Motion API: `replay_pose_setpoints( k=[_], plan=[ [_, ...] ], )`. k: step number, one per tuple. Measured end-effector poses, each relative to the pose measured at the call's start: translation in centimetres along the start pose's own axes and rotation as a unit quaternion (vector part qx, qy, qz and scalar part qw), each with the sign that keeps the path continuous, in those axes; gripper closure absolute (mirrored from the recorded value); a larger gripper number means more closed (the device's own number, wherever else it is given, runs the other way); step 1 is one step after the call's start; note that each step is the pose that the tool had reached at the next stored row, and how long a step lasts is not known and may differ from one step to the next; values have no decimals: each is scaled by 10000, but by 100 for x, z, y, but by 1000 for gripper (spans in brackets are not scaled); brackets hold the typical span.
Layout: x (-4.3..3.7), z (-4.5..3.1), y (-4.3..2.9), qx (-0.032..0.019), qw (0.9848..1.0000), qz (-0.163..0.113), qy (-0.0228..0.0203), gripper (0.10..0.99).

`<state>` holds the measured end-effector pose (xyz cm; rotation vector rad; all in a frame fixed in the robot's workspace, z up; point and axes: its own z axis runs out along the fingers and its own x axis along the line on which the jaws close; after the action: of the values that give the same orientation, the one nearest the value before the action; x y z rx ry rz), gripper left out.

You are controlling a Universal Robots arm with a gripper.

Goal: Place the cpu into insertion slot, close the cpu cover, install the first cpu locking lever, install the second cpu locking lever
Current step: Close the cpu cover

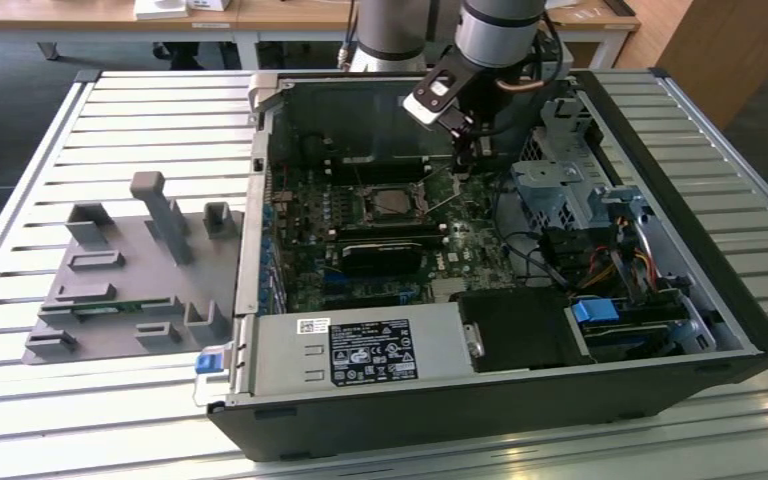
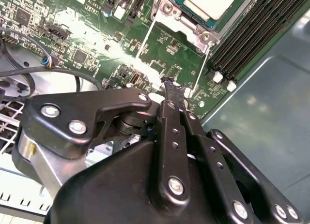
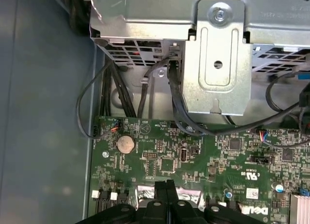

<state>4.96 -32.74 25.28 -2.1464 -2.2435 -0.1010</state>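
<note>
- In the exterior view, light is glaring off the slatted table (image 1: pixel 584 455) at the frame's lower right.
- The computer case (image 1: pixel 491 405) is shading its own interior.
- In the second wrist view, white glare is washing out part of the motherboard (image 2: pixel 167 45).

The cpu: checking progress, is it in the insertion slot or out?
In: in the second wrist view the cpu sits flat in the insertion slot, metal rim around it.

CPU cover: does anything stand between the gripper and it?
Nothing visible does. In the second wrist view the gripper, its tips pressed together, is right at the free edge of the cover. The cover is flipped open, with green board showing through its window. The chip lies beyond it.
</note>
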Motion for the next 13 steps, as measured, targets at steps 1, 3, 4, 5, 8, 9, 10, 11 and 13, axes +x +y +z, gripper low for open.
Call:
replay_pose_setpoints(
  k=[1,3,4,5,8,9,10,11,13],
  plan=[
    [4,3,6,0,10000,0,-1,980],
    [13,7,19,0,10000,0,-2,980],
    [17,10,25,0,10000,0,-3,980],
    [21,11,30,0,10000,0,-6,980],
    [24,13,50,1,10000,0,-10,980],
    [24,14,57,1,10000,0,-11,980],
    [25,15,64,1,10000,0,-12,980],
    [25,16,71,1,10000,0,-13,980],
    [27,19,82,1,10000,0,-15,980]
  ],
)
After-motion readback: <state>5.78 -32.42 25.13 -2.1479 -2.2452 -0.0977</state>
